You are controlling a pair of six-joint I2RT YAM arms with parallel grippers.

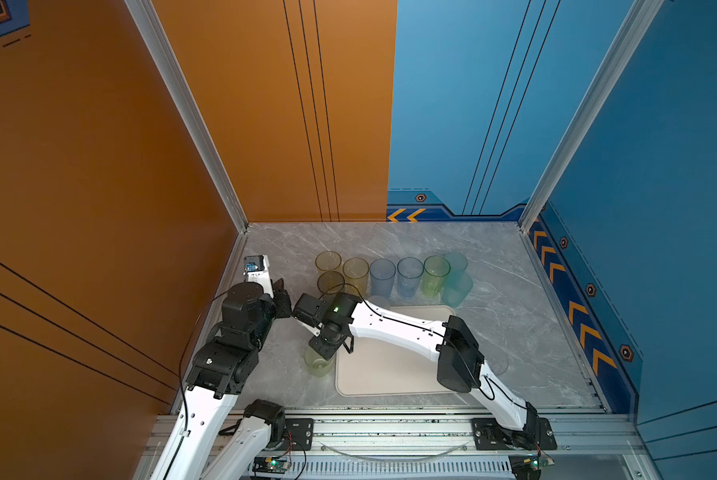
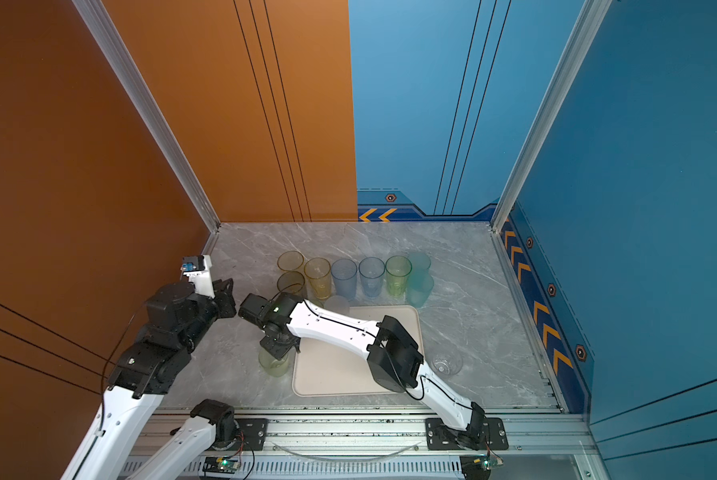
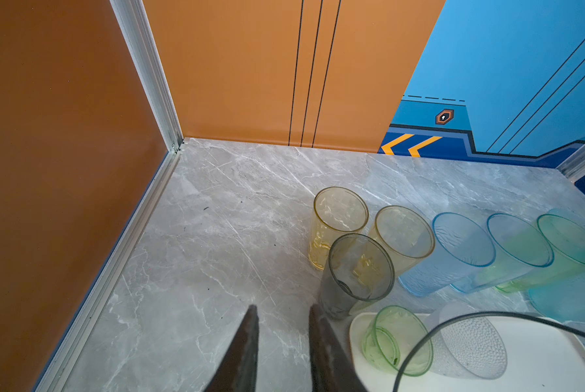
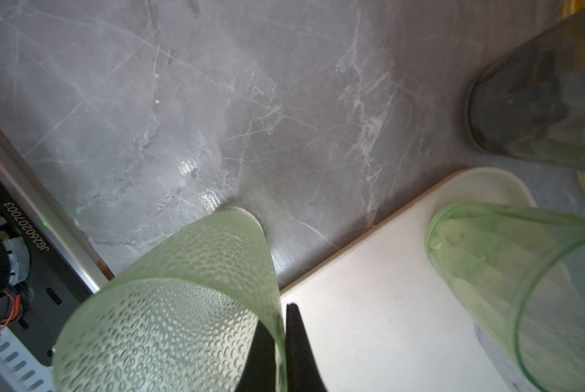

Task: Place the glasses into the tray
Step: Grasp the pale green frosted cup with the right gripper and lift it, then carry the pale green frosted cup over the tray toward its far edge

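Observation:
My right gripper [image 4: 279, 319] is shut on the rim wall of a pale green textured glass [image 4: 189, 305], one finger inside and one outside. The glass [image 1: 317, 364] has its base on the table just left of the cream tray [image 1: 390, 374] near its front-left corner. A short green glass [image 3: 398, 339] and a clear dimpled glass [image 3: 471, 346] stand in the tray's back-left corner. My left gripper [image 3: 283, 310] is open and empty over bare table, left of a smoky grey glass [image 3: 359, 268].
Behind the tray runs a row of yellow [image 1: 355, 271], blue [image 1: 382, 277] [image 1: 410, 275], green [image 1: 436, 275] and teal [image 1: 456, 289] glasses. A clear glass [image 2: 446, 363] stands on the table right of the tray. The right forearm crosses above the tray. Walls enclose three sides.

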